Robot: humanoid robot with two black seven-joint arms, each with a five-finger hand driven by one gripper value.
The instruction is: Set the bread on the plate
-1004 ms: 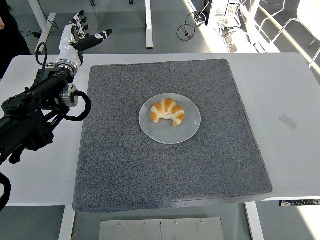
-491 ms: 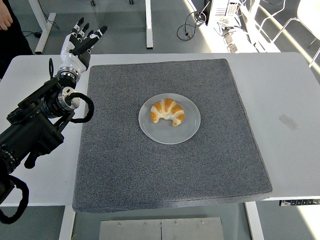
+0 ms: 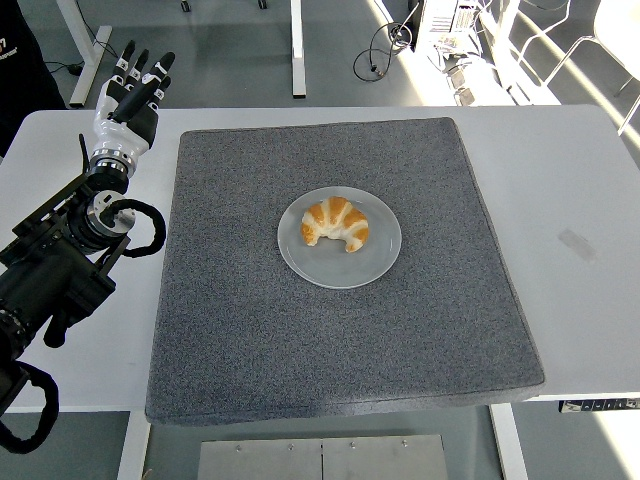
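Now bread (image 3: 336,223) on plate (image 3: 375,266), well apart from left robot hand (image 3: 130,95).

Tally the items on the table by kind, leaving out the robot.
Croissant: 1
Plate: 1
Grey mat: 1
Total: 3

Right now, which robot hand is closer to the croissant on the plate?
The left robot hand. It is up at the table's far left corner, off the grey mat, well away from the croissant. The right one is out of view.
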